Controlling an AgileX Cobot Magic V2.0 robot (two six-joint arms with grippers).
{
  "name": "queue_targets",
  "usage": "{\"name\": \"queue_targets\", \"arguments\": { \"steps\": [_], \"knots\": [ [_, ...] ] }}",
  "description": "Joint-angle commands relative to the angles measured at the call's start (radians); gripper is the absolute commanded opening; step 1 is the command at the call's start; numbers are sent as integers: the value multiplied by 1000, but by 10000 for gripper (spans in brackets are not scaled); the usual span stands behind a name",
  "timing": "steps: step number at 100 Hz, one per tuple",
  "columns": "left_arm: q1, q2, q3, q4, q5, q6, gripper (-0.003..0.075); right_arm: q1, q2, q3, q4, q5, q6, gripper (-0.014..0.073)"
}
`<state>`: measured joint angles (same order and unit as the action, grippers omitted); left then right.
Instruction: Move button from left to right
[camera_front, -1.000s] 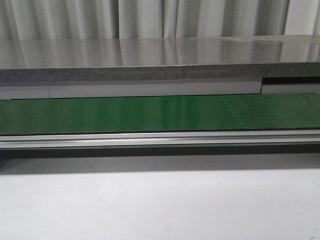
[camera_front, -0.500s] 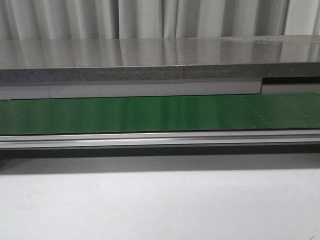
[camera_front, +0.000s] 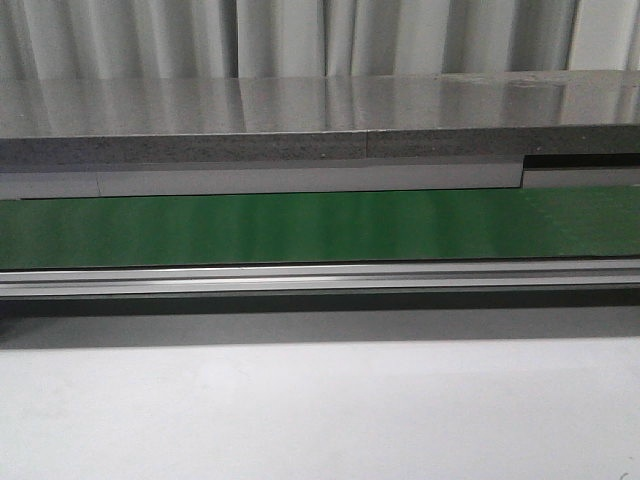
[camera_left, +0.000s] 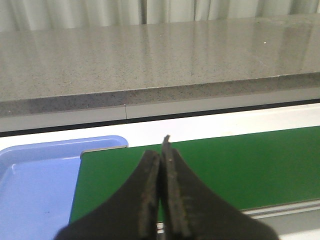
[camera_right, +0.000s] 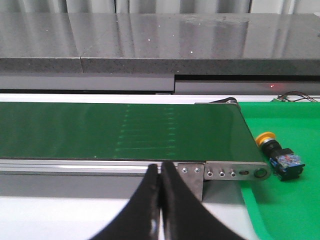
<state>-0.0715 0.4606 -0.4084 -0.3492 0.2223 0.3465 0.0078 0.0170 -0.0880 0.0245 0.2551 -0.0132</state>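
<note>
The button (camera_right: 277, 151), a yellow-orange cap on a black body with blue and red marks, lies on its side on a green tray surface (camera_right: 290, 210) just past the right end of the green conveyor belt (camera_right: 120, 131); it shows only in the right wrist view. My right gripper (camera_right: 160, 167) is shut and empty, in front of the belt's rail, well to the left of the button. My left gripper (camera_left: 161, 150) is shut and empty over the left end of the belt (camera_left: 235, 165). Neither gripper shows in the front view.
A light blue tray (camera_left: 35, 180) sits off the belt's left end. A metal bracket with screws (camera_right: 230, 172) closes the belt's right end. A grey stone-like counter (camera_front: 320, 120) runs behind the belt (camera_front: 300, 228). White table (camera_front: 320, 410) lies in front.
Faint marks on the belt at the right have drifted further right in the front view. Nothing else has visibly changed.
</note>
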Motion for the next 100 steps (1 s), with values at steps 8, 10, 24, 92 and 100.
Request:
{"name": "queue_targets", "arguments": {
  "steps": [8,10,24,92,100],
  "knots": [
    [-8,8,-29,-16,-75,-3,-20,0,-48,26,15,-111,5,-68],
    [-8,8,-29,-16,-75,-3,-20,0,-47,31,15,-113,5,-68],
    [-8,8,-29,-16,-75,-3,-20,0,-46,60,18,-124,7,-68],
    [-8,8,-29,-16,-75,-3,-20,0,-46,100,19,-168,13,-68],
    [-8,8,-29,-16,-75,-3,-20,0,-46,100,19,-167,13,-68]
  ]
}}
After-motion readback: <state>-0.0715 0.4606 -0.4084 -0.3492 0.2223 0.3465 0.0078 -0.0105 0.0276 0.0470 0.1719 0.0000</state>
